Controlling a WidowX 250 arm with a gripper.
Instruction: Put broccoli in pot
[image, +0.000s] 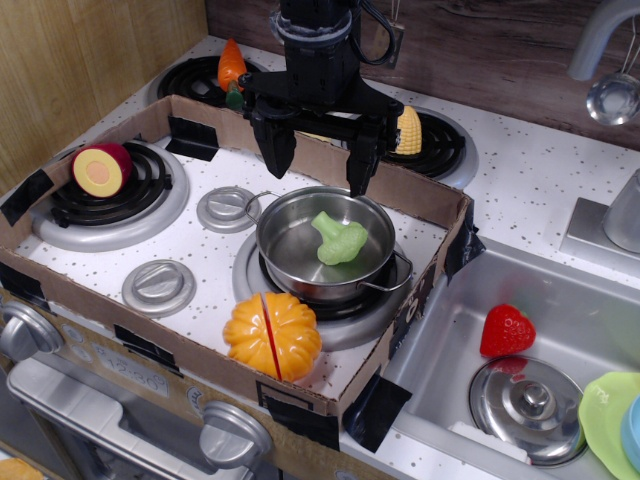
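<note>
The light-green broccoli (339, 238) lies inside the shiny steel pot (290, 250), on its side, stalk towards the back left. The pot stands on the front right burner inside the cardboard box. My black gripper (317, 160) hangs above the pot's back rim with its fingers spread wide apart and nothing between them.
A cardboard wall (418, 198) surrounds the stove top. An orange pumpkin (272, 335) sits in front of the pot. A halved red fruit (100, 169) is on the left burner. Behind the box lie a carrot (232, 68) and corn (408, 130). The sink (590, 330) holds a strawberry (507, 331) and a steel lid (527, 406).
</note>
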